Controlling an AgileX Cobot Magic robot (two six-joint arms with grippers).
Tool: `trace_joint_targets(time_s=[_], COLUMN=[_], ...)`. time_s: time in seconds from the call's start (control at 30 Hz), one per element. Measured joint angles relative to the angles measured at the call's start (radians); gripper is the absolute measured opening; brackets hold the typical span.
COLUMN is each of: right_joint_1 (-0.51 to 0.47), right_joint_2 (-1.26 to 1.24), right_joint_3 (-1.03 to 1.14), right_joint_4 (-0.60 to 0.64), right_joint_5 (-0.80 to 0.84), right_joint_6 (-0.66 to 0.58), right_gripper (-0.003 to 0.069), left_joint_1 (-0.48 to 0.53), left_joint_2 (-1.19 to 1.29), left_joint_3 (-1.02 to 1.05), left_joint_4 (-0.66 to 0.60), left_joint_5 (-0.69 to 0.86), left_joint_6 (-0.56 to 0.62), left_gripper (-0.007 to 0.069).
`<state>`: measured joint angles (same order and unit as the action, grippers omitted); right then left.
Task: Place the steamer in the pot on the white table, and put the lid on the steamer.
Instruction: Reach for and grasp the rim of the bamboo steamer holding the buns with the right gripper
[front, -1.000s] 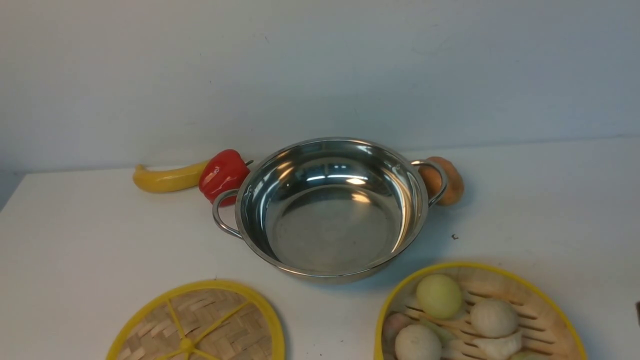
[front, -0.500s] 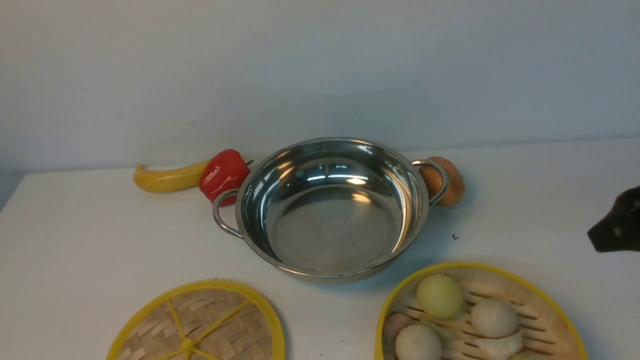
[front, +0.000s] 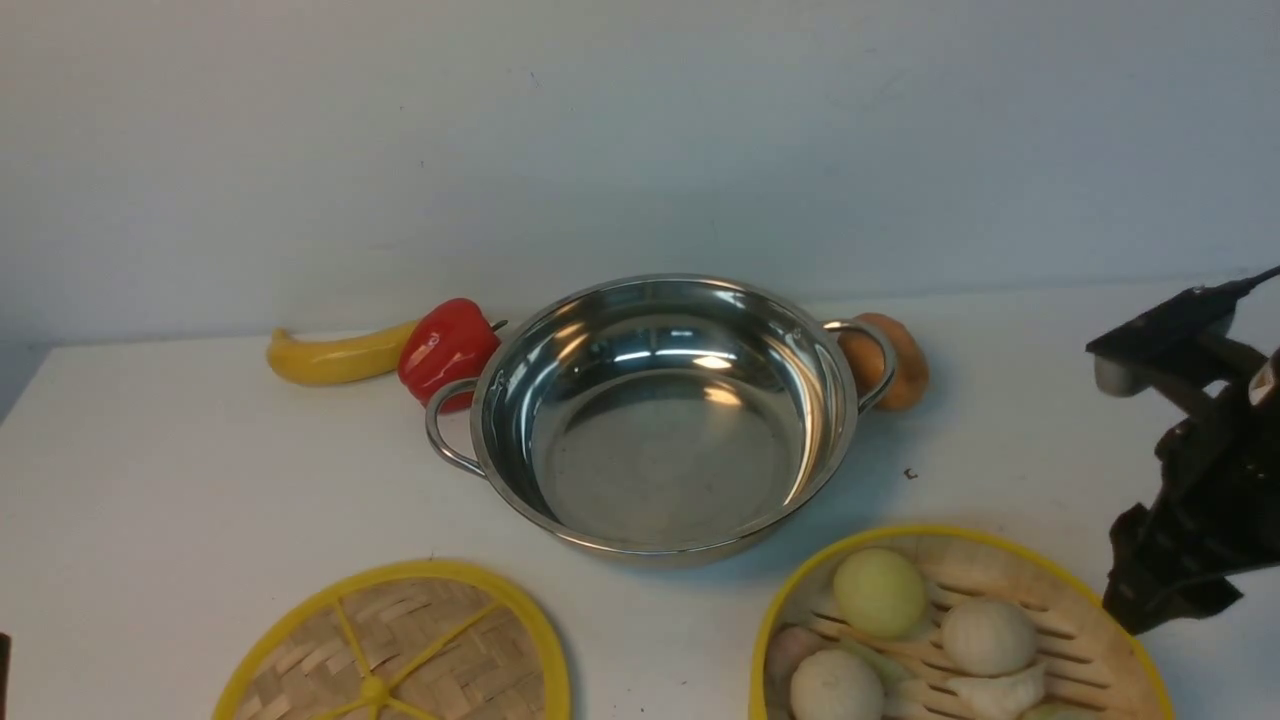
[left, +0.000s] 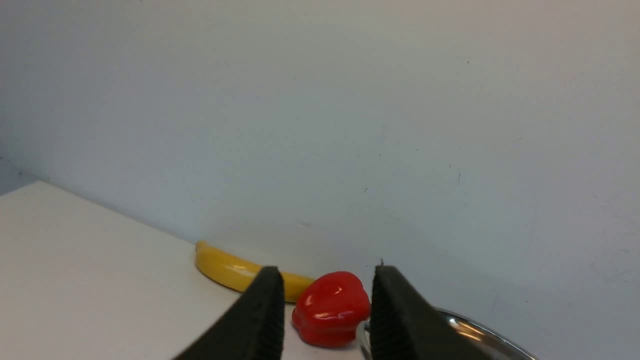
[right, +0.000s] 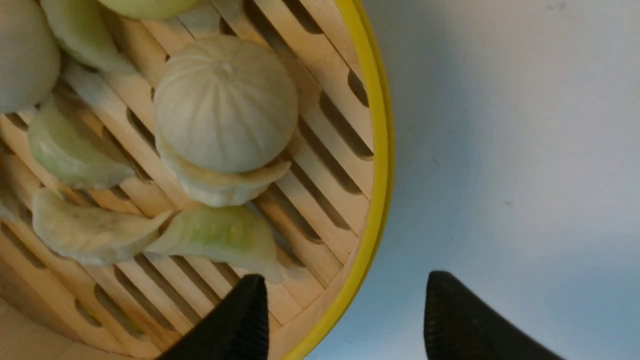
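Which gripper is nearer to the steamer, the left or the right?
Right. The right gripper hangs open over the rim of the steamer. The left gripper is far off, facing the red pepper.

The empty pot (front: 660, 470) stands mid-way across the white table (front: 180, 470), with a banana (front: 330, 358) and a red pepper (front: 447, 348) at its far left. Near left lies the lid (front: 400, 650). Near right is the steamer (front: 930, 529) holding buns, with the right arm (front: 1200, 470) just beside it on the right.
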<state>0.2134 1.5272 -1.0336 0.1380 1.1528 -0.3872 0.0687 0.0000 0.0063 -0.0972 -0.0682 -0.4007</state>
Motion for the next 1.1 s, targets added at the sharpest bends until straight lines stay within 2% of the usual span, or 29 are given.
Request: trace_joint_targets(time_s=[0.47,1.1], right_joint_1=[0.000,0.000], right_joint_2=[0.158,0.241], right_joint_3=[0.000,0.000], right_joint_4=[0.006,-0.016], right_joint_5=[-0.041,-0.098], right_joint_6=[0.000,0.007], right_gripper=[0.0414,0.0407], left_joint_1=[0.000,0.000], left_joint_2=[0.000,0.000], left_joint_3=[0.000,0.000], left_joint_4=[0.000,0.000], left_joint_5=[0.020,0.047], left_joint_6=[0.018,0.033], left_gripper=[0.0241,0.0241])
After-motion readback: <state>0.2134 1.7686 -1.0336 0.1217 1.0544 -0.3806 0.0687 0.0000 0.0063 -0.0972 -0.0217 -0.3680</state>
